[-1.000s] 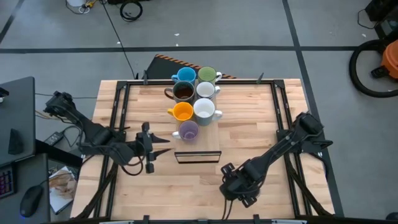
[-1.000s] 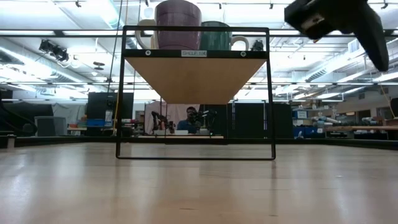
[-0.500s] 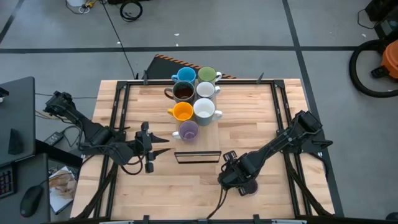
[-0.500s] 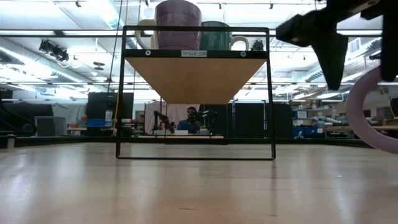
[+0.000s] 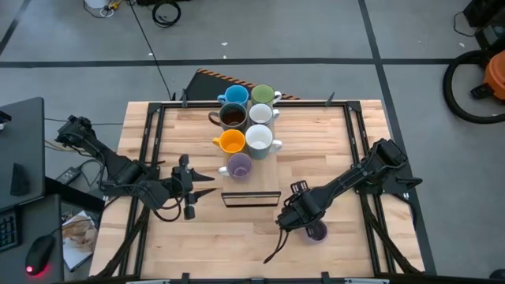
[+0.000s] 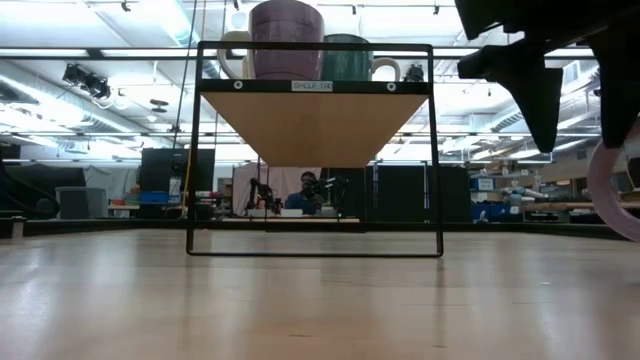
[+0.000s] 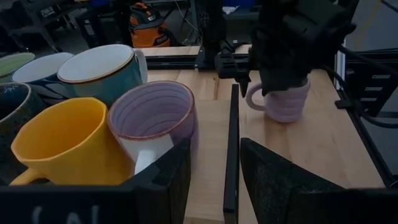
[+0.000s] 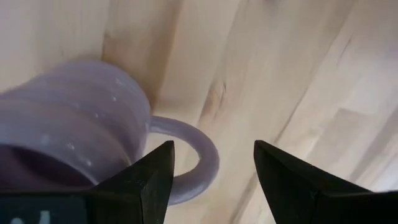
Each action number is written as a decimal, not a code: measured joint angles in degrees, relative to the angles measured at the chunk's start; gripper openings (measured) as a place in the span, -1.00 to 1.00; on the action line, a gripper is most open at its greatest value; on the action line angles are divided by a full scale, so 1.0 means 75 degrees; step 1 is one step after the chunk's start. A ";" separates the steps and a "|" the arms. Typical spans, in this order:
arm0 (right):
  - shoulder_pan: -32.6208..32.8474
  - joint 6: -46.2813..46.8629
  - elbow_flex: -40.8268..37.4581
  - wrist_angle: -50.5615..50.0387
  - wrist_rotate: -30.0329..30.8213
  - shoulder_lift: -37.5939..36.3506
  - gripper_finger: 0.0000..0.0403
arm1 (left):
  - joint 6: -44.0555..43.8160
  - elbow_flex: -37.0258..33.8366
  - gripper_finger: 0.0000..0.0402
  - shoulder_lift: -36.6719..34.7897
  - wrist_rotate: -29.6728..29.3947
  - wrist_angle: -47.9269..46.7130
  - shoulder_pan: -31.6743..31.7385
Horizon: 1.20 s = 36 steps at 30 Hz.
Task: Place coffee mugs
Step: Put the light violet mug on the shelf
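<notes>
Seven mugs stand in two rows on a raised wooden shelf [image 5: 268, 162]: blue [image 5: 234, 96], green [image 5: 263, 95], dark brown [image 5: 233, 116], two white [image 5: 261, 115], orange [image 5: 231, 142] and lavender [image 5: 239, 166]. A second lavender mug [image 5: 316, 231] stands upright on the table near the right front. My right gripper [image 5: 297, 210] hangs open just above it, fingers pointing down, with the handle [image 8: 194, 163] showing between them. My left gripper [image 5: 207, 184] waits open, level, left of the shelf. My right gripper [image 8: 214, 180] is open over the handle side of the lavender mug [image 7: 283, 102], coming from above. One finger [image 8: 146, 180] lies close to the mug's wall by the handle. I cannot tell whether it touches. The mug rests on the table.
The shelf is a black wire frame [image 6: 315, 150] with a board on top, standing at the table's middle and far side. Black rails [image 5: 359, 150] run along the table's edges. Bare wood lies in front of the shelf. A person sits far behind the table [image 6: 305, 195].
My right gripper has moved toward the table's far edge, uncovering the lavender mug in the high view. The mug's handle has come into the low view at its right side. My left arm has kept still.
</notes>
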 joint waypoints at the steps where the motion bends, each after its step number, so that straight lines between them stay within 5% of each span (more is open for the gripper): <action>1: 0.0000 -0.0015 0.0000 -0.0076 0.0000 0.0000 0.12 | 0.0000 0.0000 -0.28 0.0000 0.0003 -0.0002 0.0000; 15: 0.0066 0.0375 -0.0529 -0.0510 -0.0004 -0.0065 0.12 | 0.0000 0.0000 -0.28 0.0000 0.0003 -0.0160 0.0000; 36: 0.0774 0.2271 -0.2189 0.0407 -0.0662 -0.2348 -0.01 | -0.0004 0.0000 -0.28 0.0003 0.0003 -0.0162 0.0002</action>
